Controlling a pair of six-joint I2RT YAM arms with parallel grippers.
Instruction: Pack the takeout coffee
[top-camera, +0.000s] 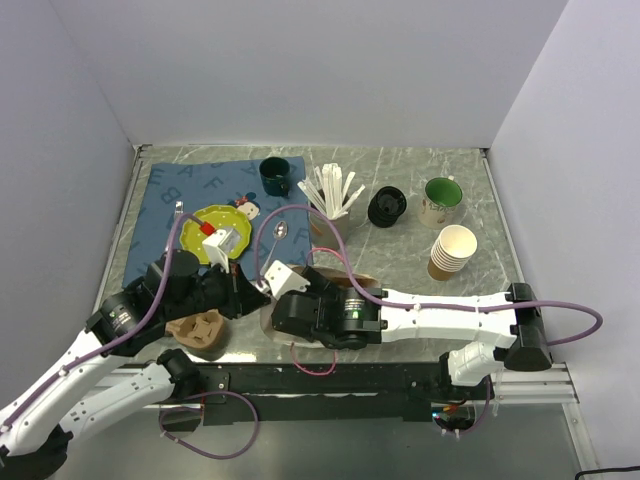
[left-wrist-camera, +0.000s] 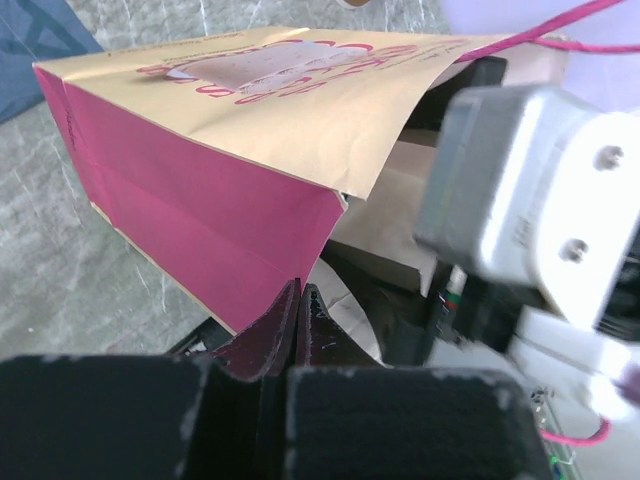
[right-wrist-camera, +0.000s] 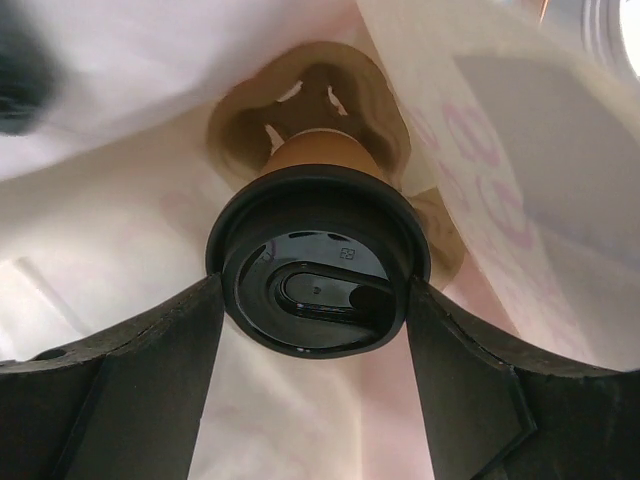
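Paper-walled, likely light and crushable, the takeout coffee is clamped by its stiff lid between the right fingers, inside the paper bag pinched by the left fingers.

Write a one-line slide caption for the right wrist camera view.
Right claw holds a lidded coffee cup over a cardboard cup holder inside the paper bag.
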